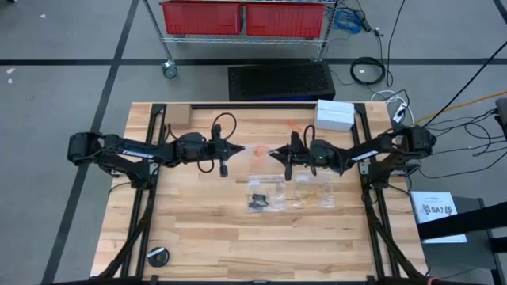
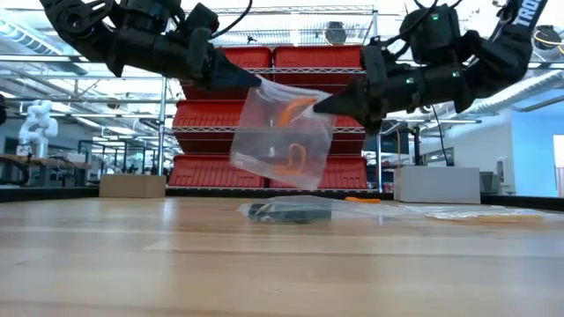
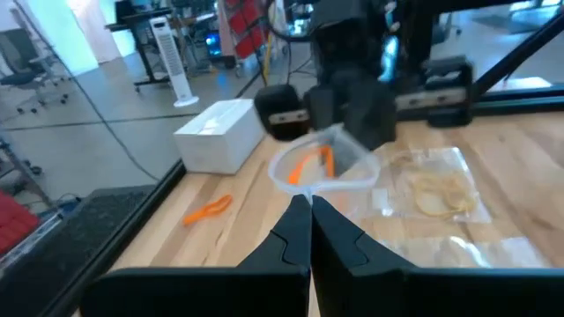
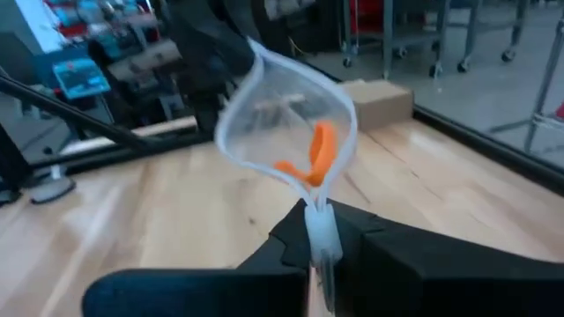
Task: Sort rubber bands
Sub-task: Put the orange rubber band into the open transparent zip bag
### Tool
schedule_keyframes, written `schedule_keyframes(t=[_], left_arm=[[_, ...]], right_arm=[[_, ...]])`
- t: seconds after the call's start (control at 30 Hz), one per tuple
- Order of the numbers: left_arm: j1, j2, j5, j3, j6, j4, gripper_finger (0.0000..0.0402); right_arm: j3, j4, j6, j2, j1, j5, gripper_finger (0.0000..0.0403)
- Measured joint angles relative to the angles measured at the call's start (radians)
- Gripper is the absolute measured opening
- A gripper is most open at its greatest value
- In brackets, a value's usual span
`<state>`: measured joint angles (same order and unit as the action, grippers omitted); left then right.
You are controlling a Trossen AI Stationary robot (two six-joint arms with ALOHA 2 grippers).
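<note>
A clear plastic bag [image 2: 282,132] with orange rubber bands [image 2: 293,158] inside hangs in the air over the table's middle, between my two grippers. My left gripper [image 2: 256,81] is shut on its left upper edge and my right gripper [image 2: 322,106] is shut on its right upper edge. The bag's mouth [image 4: 282,114] gapes open. One loose orange band [image 3: 207,210] lies on the table toward the far edge. A bag of black bands [image 1: 261,198] and a bag of pale tan bands [image 1: 315,190] lie flat on the table below. My left gripper pinches the bag's top rim [image 3: 304,187] between its two fingers, coming level from the table's left. The bag is lifted clear and hangs below the fingers. My right gripper pinches the opposite side of the rim [image 4: 315,207] between its two fingers, coming level from the table's right. The rim bows open between the two holds.
A white box [image 1: 334,115] stands at the far right of the table and a small cardboard box [image 1: 176,116] at the far left. A black round object [image 1: 158,256] lies near the front left corner. Bare wood lies along the near edge.
</note>
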<state>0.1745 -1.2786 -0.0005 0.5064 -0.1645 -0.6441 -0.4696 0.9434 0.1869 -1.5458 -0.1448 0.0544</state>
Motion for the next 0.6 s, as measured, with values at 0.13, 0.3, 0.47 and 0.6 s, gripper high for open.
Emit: schedule_keyframes(t=[0.13,0.3,0.47,0.6], left_arm=[[0.0,-0.017,0.01,0.0,0.001,-0.002,0.0],[0.0,-0.03,0.0,0.0,0.001,-0.002,0.0],[0.0,-0.044,-0.001,0.0,0.001,-0.005,0.0],[0.0,-0.044,0.003,0.0,0.004,-0.019,0.0]], right_arm=[[-0.067,-0.205,-0.037,0.013,0.002,-0.001,0.0002],[-0.203,-0.593,-0.061,0.091,0.003,-0.002,0.0002],[-0.336,-0.904,-0.12,0.133,0.003,0.0,0.0001],[-0.407,-1.028,-0.17,0.141,0.003,0.0,0.0001]])
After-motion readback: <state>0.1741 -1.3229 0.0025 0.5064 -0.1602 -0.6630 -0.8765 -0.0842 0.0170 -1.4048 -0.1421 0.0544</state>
